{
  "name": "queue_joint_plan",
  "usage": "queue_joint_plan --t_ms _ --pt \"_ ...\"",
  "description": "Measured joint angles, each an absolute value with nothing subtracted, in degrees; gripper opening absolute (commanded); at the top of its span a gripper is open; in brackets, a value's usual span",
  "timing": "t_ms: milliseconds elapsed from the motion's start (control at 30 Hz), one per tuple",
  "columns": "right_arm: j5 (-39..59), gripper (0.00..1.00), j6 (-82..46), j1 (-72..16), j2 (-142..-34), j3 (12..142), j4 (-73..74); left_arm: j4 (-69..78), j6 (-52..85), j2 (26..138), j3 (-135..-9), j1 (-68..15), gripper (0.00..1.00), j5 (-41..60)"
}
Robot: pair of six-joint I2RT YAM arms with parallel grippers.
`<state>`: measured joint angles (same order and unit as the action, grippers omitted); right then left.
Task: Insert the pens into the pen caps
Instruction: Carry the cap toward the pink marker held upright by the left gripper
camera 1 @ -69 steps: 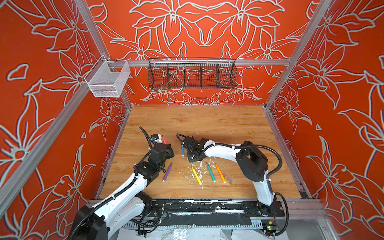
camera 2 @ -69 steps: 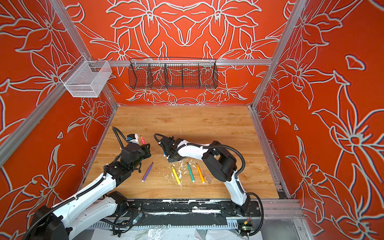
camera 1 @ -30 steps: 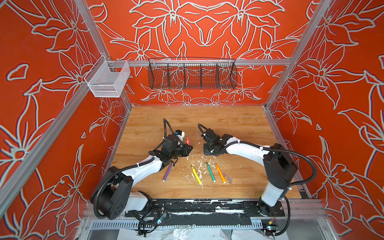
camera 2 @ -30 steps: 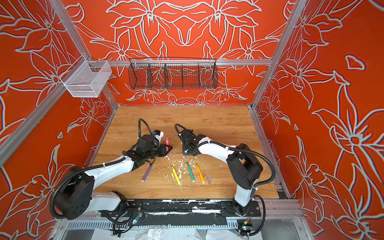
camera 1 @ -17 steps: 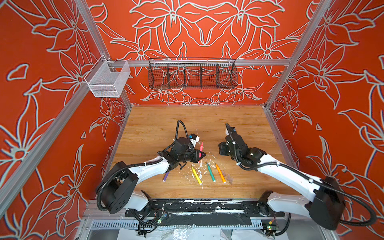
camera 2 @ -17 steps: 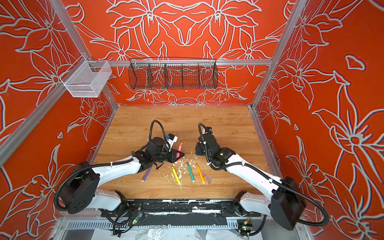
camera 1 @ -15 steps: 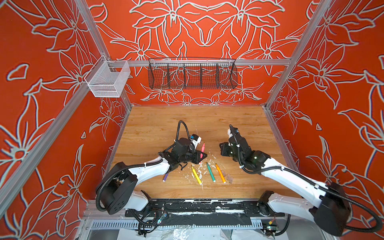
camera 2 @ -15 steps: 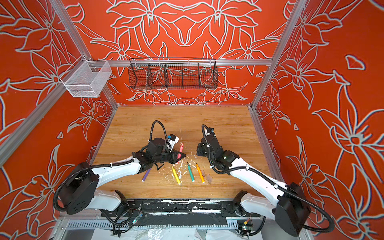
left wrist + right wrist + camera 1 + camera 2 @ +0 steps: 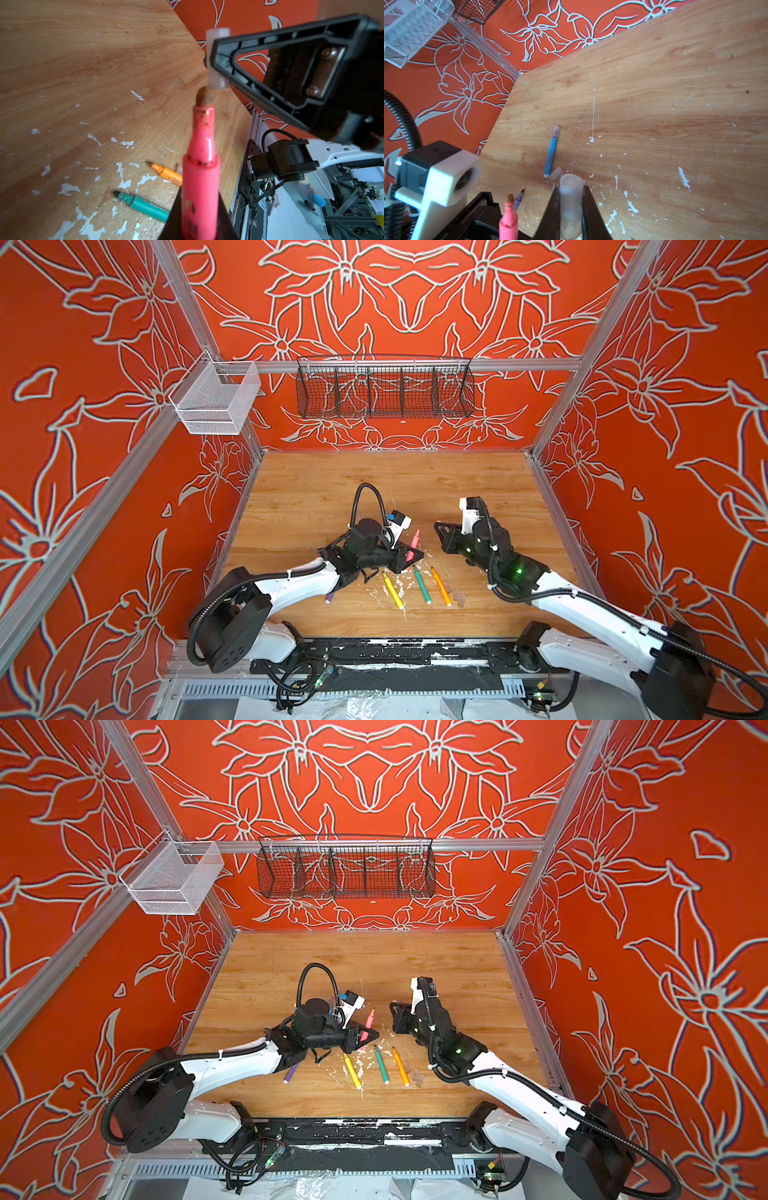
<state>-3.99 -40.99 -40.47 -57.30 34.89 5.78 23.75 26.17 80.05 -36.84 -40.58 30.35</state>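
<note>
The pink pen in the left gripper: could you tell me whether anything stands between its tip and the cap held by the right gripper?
Nothing visible does: only open air separates the tip of the pink pen from the cap in the right gripper.

Looks like a robotics lab test cell, not a home or shop. Centres on a scuffed wood-grain tabletop (image 9: 374,481), boxed in on three sides by orange flower-print panels (image 9: 395,302) fixed in bare aluminium frame rails (image 9: 519,364). Above the tabletop's far edge, a black wire basket (image 9: 384,391) hooked on a rail; above its far left corner, a white mesh bin (image 9: 214,404). Along the tabletop's near edge, a black mounting rail (image 9: 415,655) bearing two white-and-black robot arms (image 9: 291,587), with loose cables (image 9: 286,691) and a small circuit board (image 9: 323,679) lit green just below. Beyond the tabletop in the left wrist view, more aluminium framing (image 9: 351,209).
</note>
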Motion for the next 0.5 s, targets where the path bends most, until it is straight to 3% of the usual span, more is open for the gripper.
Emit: queue_joint_plan --t_ms 500 --pt "-0.30 0.00 -46.30 -40.45 -57.89 31.70 14.22 30.70 31.03 87.64 -37.23 -41.80 0.00 36.03"
